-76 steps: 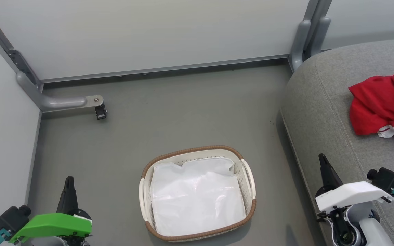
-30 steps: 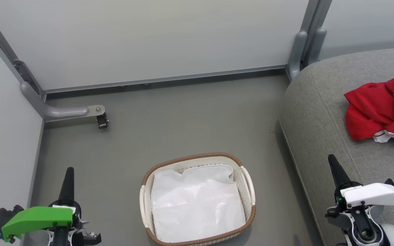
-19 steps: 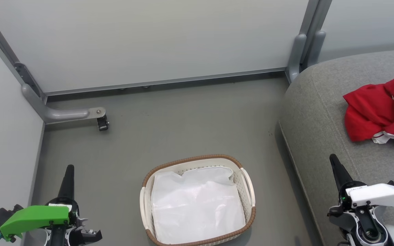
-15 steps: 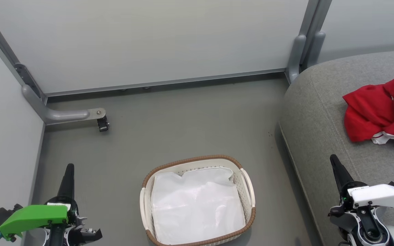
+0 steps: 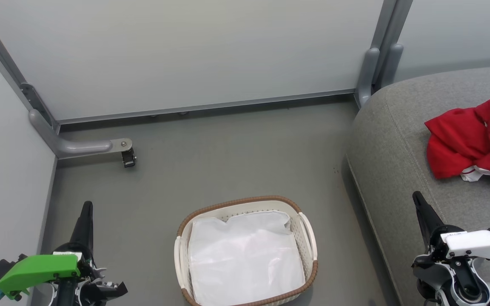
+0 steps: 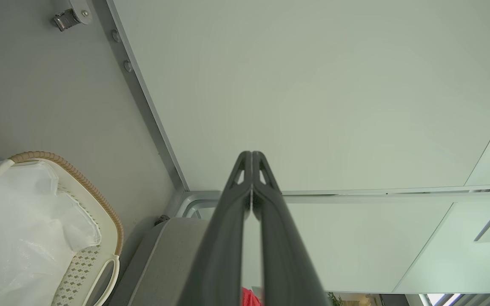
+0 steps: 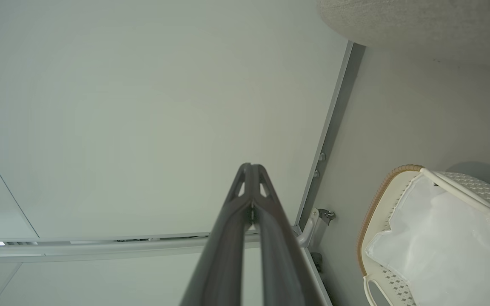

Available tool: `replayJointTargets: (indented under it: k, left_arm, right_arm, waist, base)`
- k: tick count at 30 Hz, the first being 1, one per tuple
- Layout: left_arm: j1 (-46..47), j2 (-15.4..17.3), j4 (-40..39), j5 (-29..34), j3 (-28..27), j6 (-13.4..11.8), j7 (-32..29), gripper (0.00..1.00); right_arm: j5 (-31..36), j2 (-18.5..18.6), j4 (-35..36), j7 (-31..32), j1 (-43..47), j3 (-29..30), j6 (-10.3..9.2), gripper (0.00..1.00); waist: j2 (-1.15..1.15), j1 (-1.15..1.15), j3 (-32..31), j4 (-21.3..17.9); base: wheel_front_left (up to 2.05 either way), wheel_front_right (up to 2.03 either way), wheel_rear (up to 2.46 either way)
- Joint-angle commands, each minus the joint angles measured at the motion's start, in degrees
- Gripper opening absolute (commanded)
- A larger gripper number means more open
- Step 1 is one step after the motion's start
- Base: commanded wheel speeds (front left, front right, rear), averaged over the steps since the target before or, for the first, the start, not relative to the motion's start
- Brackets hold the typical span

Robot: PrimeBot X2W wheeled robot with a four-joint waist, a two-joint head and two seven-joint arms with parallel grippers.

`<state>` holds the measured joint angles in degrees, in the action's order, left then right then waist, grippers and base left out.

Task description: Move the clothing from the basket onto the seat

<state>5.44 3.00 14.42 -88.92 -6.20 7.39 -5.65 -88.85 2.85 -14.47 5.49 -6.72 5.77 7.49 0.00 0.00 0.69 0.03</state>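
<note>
The red clothing (image 5: 474, 142) with white trim lies bunched on the grey seat (image 5: 402, 148) at the right. On the floor in the lower middle stands the white basket (image 5: 309, 231) with its brown rim, holding just a white liner (image 5: 245, 259). My left gripper (image 5: 86, 207) is shut at the lower left, well left of the basket, fingers pointing up the view. Over the seat's front edge at the lower right, my right gripper (image 5: 417, 195) is shut and holds nothing. The wrist views show the closed left gripper (image 6: 251, 154) and right gripper (image 7: 250, 165) aimed at the pale wall.
A pale partition wall (image 5: 185, 51) closes the back and left. A grey bracket foot with a caster (image 5: 126, 158) sticks out at the left corner. Grey posts (image 5: 377, 63) stand by the seat's back corner. Grey floor (image 5: 228, 157) lies between wall and basket.
The whole head picture has slid down slightly, so the camera moved. Both grippers stay shut and low in the view; the clothing and basket lie as before.
</note>
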Motion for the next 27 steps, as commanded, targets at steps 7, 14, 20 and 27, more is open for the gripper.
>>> replayJointTargets:
  k: [7,14,20,27]
  left_arm:
    - [1.19,-0.16,-0.48,-3.30,-0.49,0.18,-0.93,0.00]
    - [1.07,-0.16,-0.47,-3.53,-0.50,0.18,-1.15,0.00]
    - [1.07,-0.16,-0.46,-3.53,-0.50,0.18,-1.15,0.00]
    - [1.07,-0.15,-0.46,-3.54,-0.49,0.18,-1.14,0.00]
  right_arm:
    - [-3.43,0.37,0.59,1.01,0.83,0.64,0.00,0.00]
    - [-3.82,0.35,0.60,1.16,0.89,0.73,0.00,0.00]
    - [-3.79,0.32,0.59,1.13,0.88,0.75,0.00,0.00]
    - [-3.76,0.30,0.58,1.04,0.88,0.77,0.00,0.00]
  waist:
    - [0.00,0.00,-0.42,-0.03]
    - [0.00,0.00,-0.52,-0.03]
    - [0.00,0.00,-0.52,-0.03]
    - [0.00,0.00,-0.52,-0.03]
  base:
    - [0.00,0.00,0.00]
    - [0.00,0.00,0.00]
    - [0.00,0.00,0.00]
    - [0.00,0.00,0.00]
